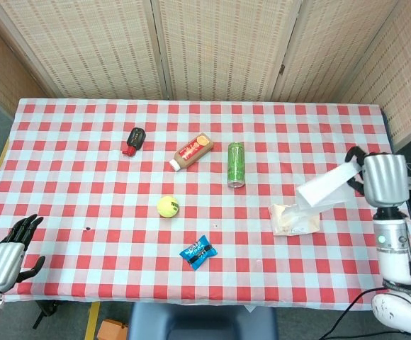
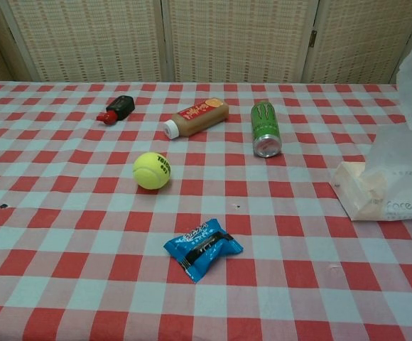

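We see a table (image 1: 64, 152) spread with a red-and-white checked cloth, and behind it a folding screen (image 1: 220, 46) of pale woven panels in light wooden frames. Grey floor shows at the left edge.

Our right hand (image 1: 383, 178) is raised above the table's right edge and pinches a white tissue (image 1: 324, 188), which stretches down to the tissue pack (image 1: 295, 219) lying flat on the cloth. In the chest view the sheet rises from the pack at the right side of the frame.

Our left hand (image 1: 6, 261) sits low at the near left corner, fingers spread, holding nothing.

Across the cloth lie a small dark bottle with a red cap (image 1: 133, 139), a brown bottle (image 1: 191, 151) on its side, a green can (image 1: 235, 164) on its side, a yellow tennis ball (image 1: 167, 206) and a blue snack packet (image 1: 198, 252), all well apart.
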Motion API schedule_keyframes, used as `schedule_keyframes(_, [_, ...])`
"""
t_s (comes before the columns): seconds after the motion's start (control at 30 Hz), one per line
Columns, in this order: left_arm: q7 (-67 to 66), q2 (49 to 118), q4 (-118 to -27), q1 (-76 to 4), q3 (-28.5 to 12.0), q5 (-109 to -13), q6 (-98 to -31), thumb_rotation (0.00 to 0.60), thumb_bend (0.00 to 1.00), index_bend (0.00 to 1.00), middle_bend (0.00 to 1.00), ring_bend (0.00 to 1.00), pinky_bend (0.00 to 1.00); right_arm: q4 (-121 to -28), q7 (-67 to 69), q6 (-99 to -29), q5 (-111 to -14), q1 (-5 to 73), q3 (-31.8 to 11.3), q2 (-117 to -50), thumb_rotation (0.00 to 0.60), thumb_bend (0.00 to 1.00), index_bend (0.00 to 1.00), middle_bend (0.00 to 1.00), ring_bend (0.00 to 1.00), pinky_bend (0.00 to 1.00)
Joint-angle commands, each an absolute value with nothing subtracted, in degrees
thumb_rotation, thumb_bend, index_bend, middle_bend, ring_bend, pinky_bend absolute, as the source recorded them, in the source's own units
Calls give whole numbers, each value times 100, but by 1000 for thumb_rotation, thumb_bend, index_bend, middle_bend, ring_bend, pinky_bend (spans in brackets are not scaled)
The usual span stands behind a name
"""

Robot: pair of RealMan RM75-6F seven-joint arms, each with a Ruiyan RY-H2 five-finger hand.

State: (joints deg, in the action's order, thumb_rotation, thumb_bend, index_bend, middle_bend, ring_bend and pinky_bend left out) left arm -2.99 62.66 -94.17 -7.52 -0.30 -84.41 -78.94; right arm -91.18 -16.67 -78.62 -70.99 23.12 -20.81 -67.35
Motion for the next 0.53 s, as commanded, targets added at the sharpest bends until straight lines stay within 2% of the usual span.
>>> schedule_keyframes(0.03, [-284, 6263, -9415, -759, -29, -8438, -7879, 600, 388, 61, 0, 36, 355, -8881, -2402, -7476, -5788, 2823, -2921, -6496, 600, 441, 724, 880, 780, 793])
schedule_keyframes(0.17, [-273, 6262, -9407, -766, -30, -8423, -7858, 600, 389, 61, 0, 36, 355, -8418, -2471, -7270, -5360, 3021, -3024, -6571, 600, 440, 724, 880, 781, 793])
schedule_keyframes(0.53, [-178, 6216, -9408, -749, -21, -8434, -7875, 600, 388, 63, 0, 37, 356, -7430, -2441, -7029, -5169, 3260, -2793, -6879, 600, 441, 723, 880, 780, 793])
